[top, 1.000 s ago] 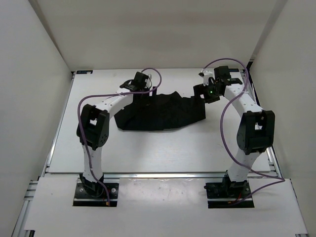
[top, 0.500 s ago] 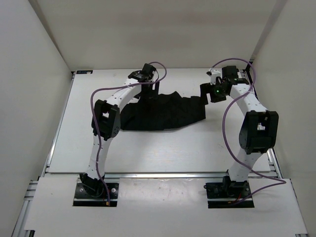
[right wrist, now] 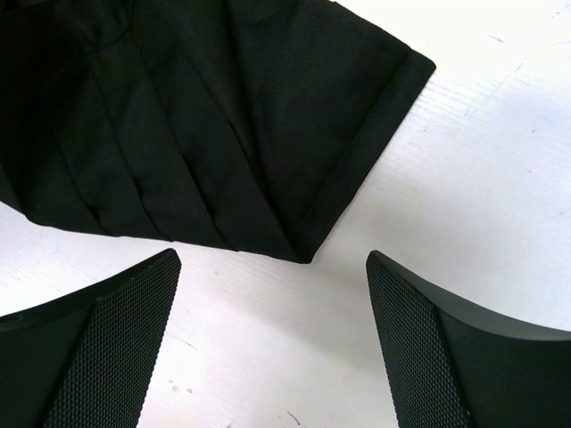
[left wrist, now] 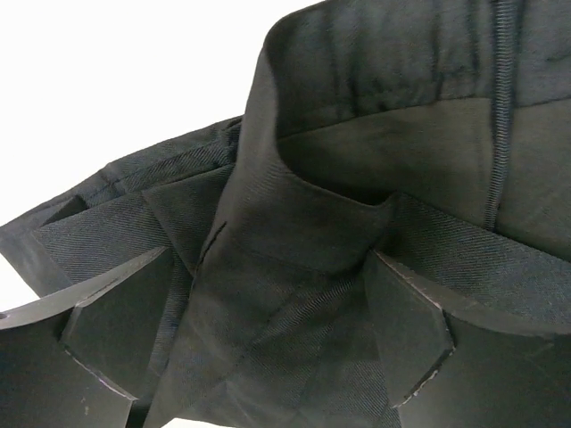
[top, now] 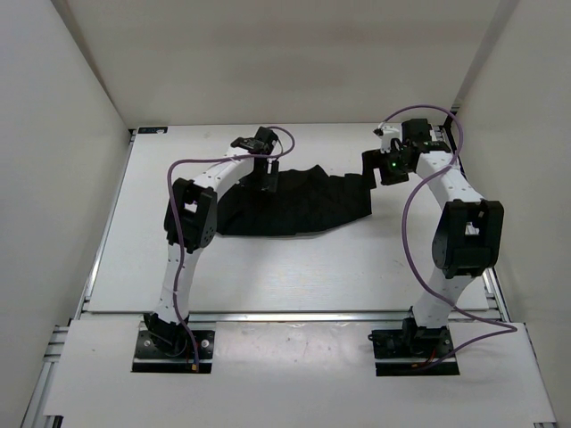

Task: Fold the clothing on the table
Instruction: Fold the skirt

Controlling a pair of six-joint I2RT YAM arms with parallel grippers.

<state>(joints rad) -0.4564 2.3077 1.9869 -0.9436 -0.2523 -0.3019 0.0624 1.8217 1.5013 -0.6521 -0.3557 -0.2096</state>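
White table (top: 268, 267): black clothing (top: 294, 201) rumpled toward far edge. Left gripper (left wrist: 268, 294) spread wide over a raised fold (no grip); right gripper (right wrist: 272, 294) spread, empty, above its right corner.

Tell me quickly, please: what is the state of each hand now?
Left hand: open over the clothing, holding nothing.
Right hand: open, holding nothing.

A plain white left wall (top: 53, 134), back wall (top: 285, 62) and right wall (top: 531, 134) enclose the scene; a pale board (top: 294, 379) spans the near edge.
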